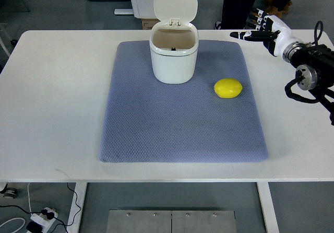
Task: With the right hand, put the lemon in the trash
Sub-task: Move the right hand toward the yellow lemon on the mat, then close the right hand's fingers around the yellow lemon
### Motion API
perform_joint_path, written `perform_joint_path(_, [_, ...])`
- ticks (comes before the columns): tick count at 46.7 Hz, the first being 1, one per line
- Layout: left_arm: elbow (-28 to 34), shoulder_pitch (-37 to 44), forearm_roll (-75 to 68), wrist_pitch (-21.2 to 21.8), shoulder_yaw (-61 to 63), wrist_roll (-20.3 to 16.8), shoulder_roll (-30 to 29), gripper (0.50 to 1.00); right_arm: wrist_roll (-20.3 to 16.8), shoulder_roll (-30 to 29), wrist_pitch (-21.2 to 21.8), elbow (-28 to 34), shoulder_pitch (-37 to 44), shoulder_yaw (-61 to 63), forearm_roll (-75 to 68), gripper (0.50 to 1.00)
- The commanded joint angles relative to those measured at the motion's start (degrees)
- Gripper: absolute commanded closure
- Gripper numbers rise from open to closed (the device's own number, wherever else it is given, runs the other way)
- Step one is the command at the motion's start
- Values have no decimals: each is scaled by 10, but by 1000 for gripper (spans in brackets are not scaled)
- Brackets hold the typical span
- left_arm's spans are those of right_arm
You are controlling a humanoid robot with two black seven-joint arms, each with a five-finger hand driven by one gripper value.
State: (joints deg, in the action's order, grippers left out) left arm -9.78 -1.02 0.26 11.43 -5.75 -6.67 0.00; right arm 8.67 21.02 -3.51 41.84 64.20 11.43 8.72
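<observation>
White tabletop (52, 113) fills most of the view, set on pale legs above a grey floor. On its middle lies a blue-grey mat (177, 128) with a woven texture, its corners rounded, its far edge near the back of the tabletop. On the far part of the mat stands a white bin (174, 60), upright, with its round lid (175, 4) flipped up and back on a hinge so that the inside lies open to view; the inner wall looks beige and a small dark spot shows at the bottom.

From the right edge comes the right arm (313, 68), black at the joints with looped cables, white at the wrist. Its hand (261, 28) hangs over the far right corner of the tabletop, off the mat, with the fingers stretched out flat and pointing left, holding nothing. It is well apart from the bin and from the fruit.

The lemon (228, 88), bright yellow, lies on the mat to the right of the bin, near the mat's right edge, touching neither bin nor hand.

At lower left, on the floor, lies a power strip (42, 218) with a white cable.
</observation>
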Motion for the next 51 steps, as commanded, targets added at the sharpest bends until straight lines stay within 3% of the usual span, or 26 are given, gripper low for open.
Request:
perform_joint_path(1, [-1,0,0,0,0,0,0,500,0,24,0,27,5,-32,18,500])
perform_joint_path(25, [0,1,0,0,0,0,0,500,0,151,1,177,66,-187,104,500])
perform_joint_path(41, [0,1,0,0,0,0,0,500,-6,171,0,250,63,-214,157,500])
perform_joint_path(51, [0,1,0,0,0,0,0,500,-41,159,-14,263,78,-216,194,500])
